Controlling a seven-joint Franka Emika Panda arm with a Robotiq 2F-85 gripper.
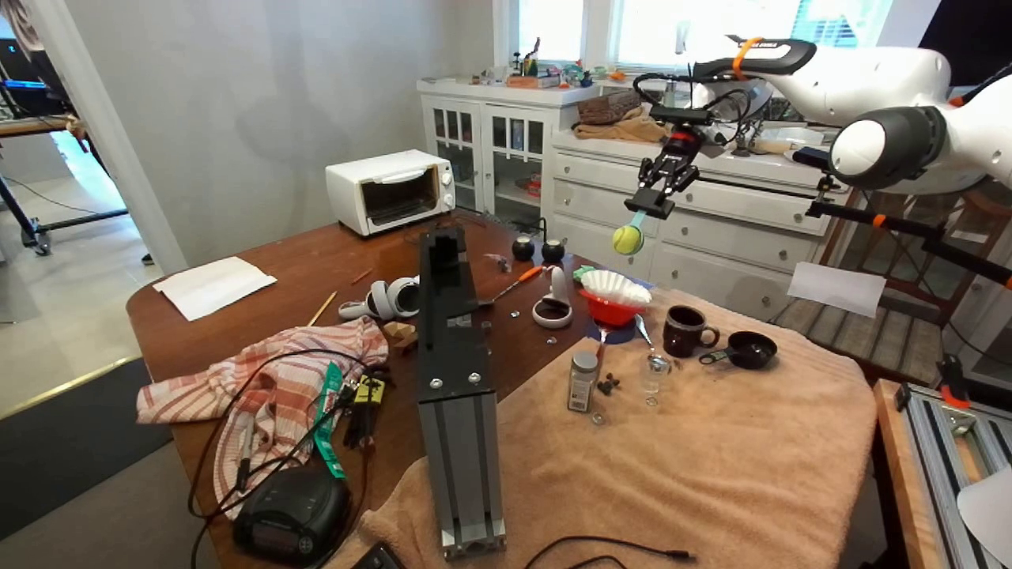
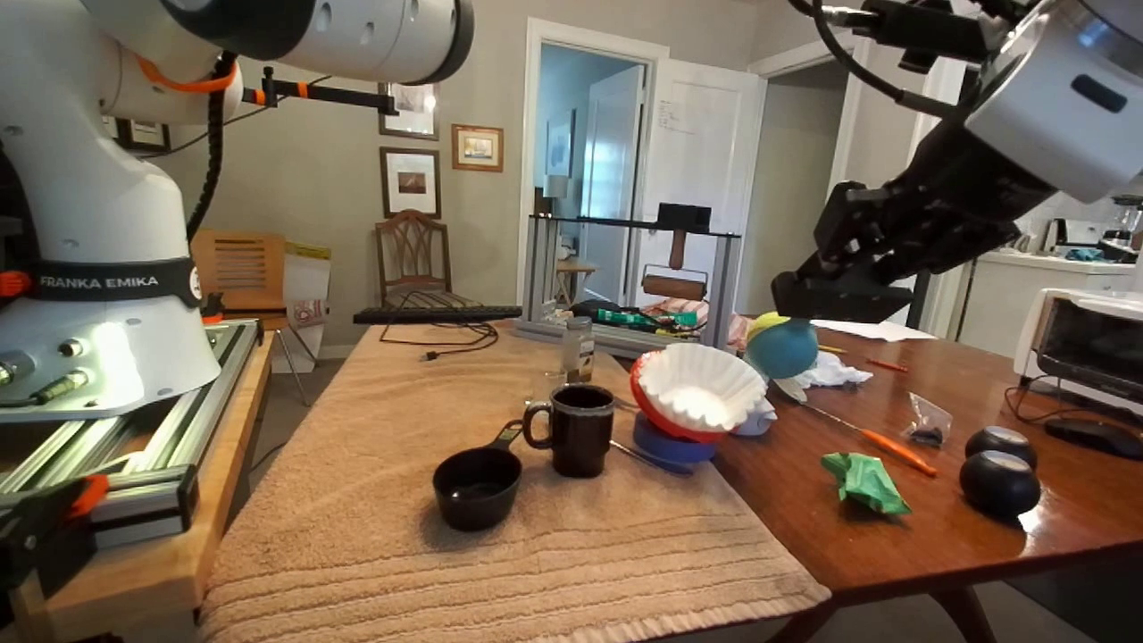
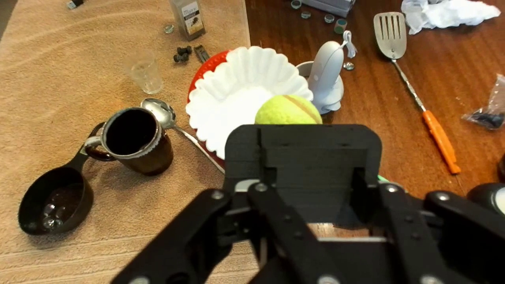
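One ball (image 1: 628, 239) hangs below the hand (image 1: 650, 203), seemingly gripped.

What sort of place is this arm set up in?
Likely a home, perhaps a dining room doubling as a robot workspace: there's a glossy brown wooden table, a long white wooden cabinet with rows of drawers, and rectangular framed pictures hung up.

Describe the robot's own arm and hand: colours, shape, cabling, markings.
White Franka Emika arm: smooth, rounded links, black joint sections. The black base band reads FRANKA EMIKA in white; orange straps circle the arm. A black cable runs down it; more loop near the hand, which is black, with jointed linkages, silver screws and broad, rounded-corner pads.
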